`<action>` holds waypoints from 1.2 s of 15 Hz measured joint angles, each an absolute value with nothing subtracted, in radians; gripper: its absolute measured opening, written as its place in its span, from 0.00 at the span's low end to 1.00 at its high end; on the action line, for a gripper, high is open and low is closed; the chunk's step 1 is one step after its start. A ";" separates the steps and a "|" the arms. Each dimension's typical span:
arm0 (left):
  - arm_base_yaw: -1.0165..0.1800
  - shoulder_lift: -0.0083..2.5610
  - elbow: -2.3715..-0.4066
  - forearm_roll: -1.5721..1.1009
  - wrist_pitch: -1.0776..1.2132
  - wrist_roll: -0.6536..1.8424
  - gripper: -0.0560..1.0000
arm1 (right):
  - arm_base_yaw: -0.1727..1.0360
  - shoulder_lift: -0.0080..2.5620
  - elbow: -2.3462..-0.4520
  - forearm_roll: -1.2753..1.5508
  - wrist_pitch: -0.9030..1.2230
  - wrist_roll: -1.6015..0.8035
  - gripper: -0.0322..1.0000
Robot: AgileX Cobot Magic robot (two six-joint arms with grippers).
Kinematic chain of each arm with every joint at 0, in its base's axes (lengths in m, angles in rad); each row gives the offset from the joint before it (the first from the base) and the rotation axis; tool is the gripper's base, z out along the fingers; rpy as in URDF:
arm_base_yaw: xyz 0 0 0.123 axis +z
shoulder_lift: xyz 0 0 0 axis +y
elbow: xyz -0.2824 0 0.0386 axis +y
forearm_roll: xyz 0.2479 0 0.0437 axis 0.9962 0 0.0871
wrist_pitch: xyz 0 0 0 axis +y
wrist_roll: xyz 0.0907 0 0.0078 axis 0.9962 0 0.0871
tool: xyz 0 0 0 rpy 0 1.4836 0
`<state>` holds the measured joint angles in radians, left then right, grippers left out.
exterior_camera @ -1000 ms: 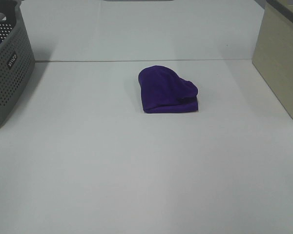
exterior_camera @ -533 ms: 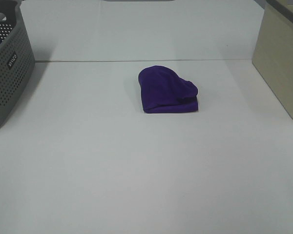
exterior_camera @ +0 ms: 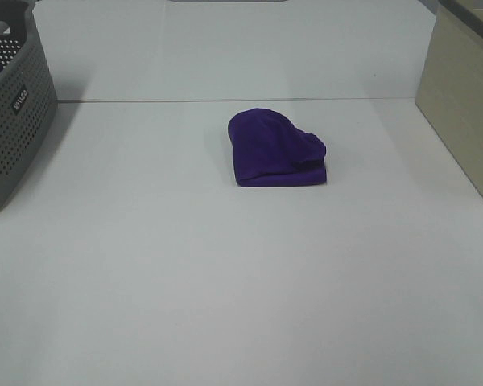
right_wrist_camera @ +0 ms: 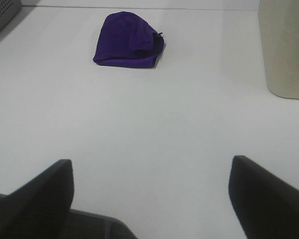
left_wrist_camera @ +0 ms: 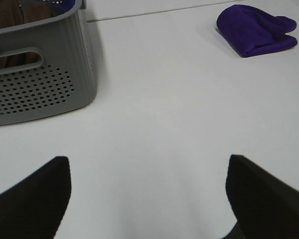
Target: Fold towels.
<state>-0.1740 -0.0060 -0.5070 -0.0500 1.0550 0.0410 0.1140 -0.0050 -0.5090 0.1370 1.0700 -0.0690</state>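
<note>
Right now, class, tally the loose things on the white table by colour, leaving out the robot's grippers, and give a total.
Purple: 1, the towel
Grey: 1, the perforated basket
Beige: 1, the bin
Total: 3

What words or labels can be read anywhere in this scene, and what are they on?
Small dark label with pale letters on the side of the grey perforated plastic basket: a short word, too small and blurred to read for certain.
Folded deep purple cloth towel: no writing shows.
Beige box and white table: no writing shows.
</note>
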 joint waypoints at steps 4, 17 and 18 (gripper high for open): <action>-0.173 -0.006 -0.507 -0.054 1.052 0.041 0.79 | 0.114 -0.005 -0.509 0.136 1.069 -0.069 0.83; -0.010 -0.006 -0.507 -0.059 1.052 0.041 0.79 | 0.114 -0.005 -0.509 0.099 1.069 -0.078 0.83; -0.010 -0.006 -0.507 -0.059 1.052 0.041 0.79 | 0.114 -0.005 -0.509 0.099 1.069 -0.078 0.83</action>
